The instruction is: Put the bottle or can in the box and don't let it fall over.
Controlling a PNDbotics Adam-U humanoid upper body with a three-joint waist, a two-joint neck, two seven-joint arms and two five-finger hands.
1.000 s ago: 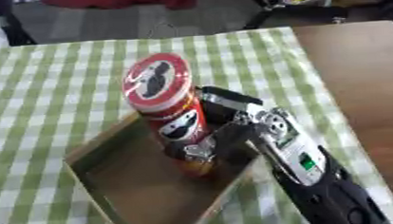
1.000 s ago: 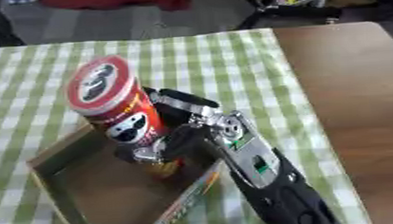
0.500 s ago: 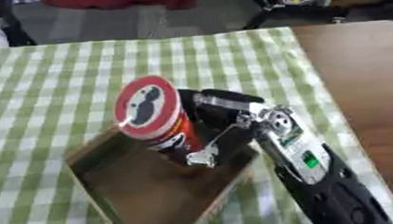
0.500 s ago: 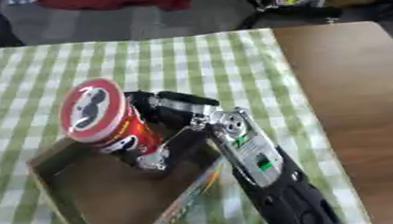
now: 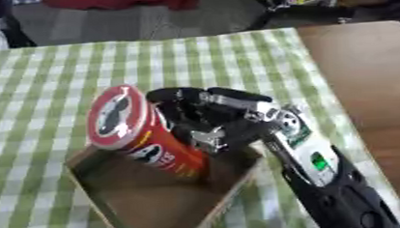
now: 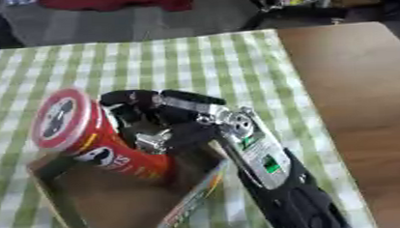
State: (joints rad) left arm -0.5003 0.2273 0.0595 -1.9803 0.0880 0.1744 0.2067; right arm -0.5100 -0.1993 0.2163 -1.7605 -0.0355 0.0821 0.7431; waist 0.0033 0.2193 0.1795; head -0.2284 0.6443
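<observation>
- right hand [image 5: 205, 123], black with silver joints, fingers open against the side of the can; it's not got hold of it
- can [image 5: 141, 135] is a tall red tube with a round lid, tipped well over to the left; base down inside the box
- box [image 5: 148, 200] is brown cardboard, open-topped; sits on a green checked cloth [image 5: 49, 74]

The tall red tube-shaped can [image 5: 150, 140] has a glossy printed wall and a smooth plastic-looking lid. The shallow brown box [image 5: 148, 198] looks like matt cardboard. The black right hand [image 5: 208, 120] is matt plastic with shiny silver metal joints. A green-and-white checked cloth [image 5: 193, 63] covers the table; on the right, bare brown wooden tabletop [image 5: 367, 75] shows a smooth finish.
</observation>
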